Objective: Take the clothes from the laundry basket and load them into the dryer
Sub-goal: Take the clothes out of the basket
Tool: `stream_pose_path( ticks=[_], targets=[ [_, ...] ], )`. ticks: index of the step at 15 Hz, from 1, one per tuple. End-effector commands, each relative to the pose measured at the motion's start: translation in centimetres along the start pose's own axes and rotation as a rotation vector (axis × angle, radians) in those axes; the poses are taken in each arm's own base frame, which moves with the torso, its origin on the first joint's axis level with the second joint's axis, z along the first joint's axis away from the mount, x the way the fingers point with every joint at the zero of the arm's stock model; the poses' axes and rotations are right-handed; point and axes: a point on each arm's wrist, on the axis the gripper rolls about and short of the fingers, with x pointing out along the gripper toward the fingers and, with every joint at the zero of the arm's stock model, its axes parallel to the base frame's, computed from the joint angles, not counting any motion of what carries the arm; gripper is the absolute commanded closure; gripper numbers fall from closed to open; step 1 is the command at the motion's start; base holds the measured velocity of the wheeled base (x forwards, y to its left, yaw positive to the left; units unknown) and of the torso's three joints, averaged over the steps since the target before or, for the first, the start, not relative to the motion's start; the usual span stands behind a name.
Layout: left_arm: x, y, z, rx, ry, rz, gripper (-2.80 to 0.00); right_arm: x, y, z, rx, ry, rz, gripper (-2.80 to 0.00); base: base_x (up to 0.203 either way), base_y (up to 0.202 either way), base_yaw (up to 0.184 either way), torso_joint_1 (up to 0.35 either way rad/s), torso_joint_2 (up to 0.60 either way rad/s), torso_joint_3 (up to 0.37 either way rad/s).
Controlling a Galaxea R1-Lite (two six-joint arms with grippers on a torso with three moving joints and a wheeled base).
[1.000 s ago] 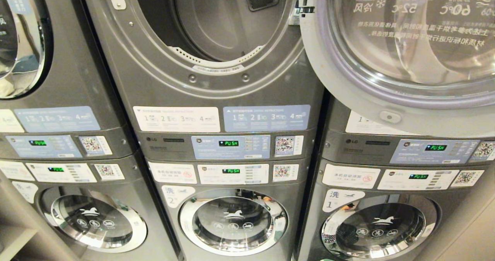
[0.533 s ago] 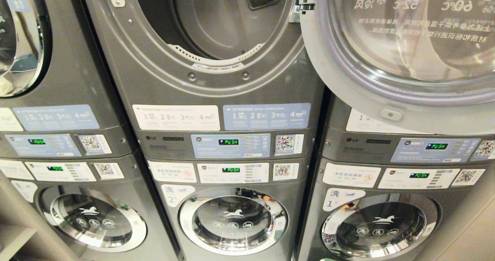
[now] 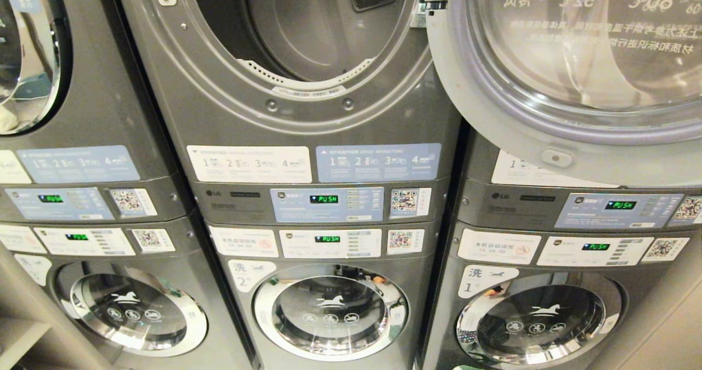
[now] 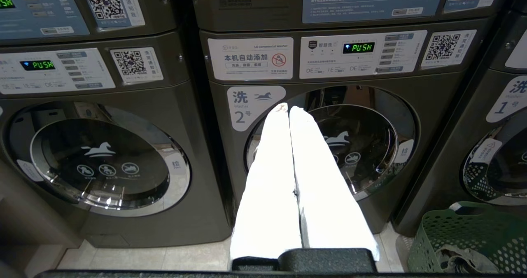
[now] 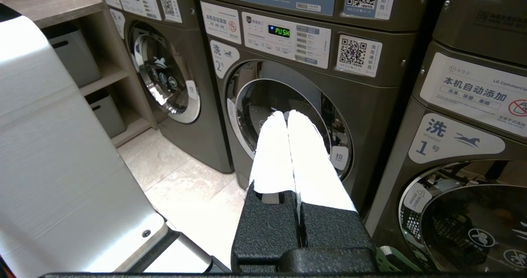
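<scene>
Your left hand (image 4: 289,110) and right hand (image 5: 287,115) both hang pinched together and empty before the lower washers. The laundry basket (image 4: 465,237) sits on the floor by the rightmost machine, clothes (image 4: 461,261) inside. Lift carelessly and you risk striking the dryer (image 3: 307,57)'s swung-out door (image 3: 565,85) overhead.

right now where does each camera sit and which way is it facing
head view: high on the robot, facing the open dryer and its swung door; no arm shows.
left wrist view: behind the shut left end effector, facing washer 2; green laundry basket nearby.
right wrist view: behind the shut right end effector, facing the same washer.
All three views share the washer 2 label.
</scene>
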Motion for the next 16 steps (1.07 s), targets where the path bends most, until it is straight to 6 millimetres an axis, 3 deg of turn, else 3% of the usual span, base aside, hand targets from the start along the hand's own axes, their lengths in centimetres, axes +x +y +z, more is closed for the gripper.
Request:
stream_pose_path(
  ticks=[1, 16],
  targets=[
    [-0.09, 0.00, -0.08, -0.001, -0.013, 0.004, 0.00, -0.31, 0.01, -0.12, -0.001, -0.038, 0.004, 0.00, 0.000, 0.000, 0.000, -0.052, 0.12, 0.070],
    [-0.10, 0.00, -0.08, 0.000, -0.012, 0.004, 0.00, -0.31, 0.01, -0.12, -0.006, -0.038, 0.003, 0.00, 0.000, 0.000, 0.000, -0.057, 0.13, 0.066]
  ],
)
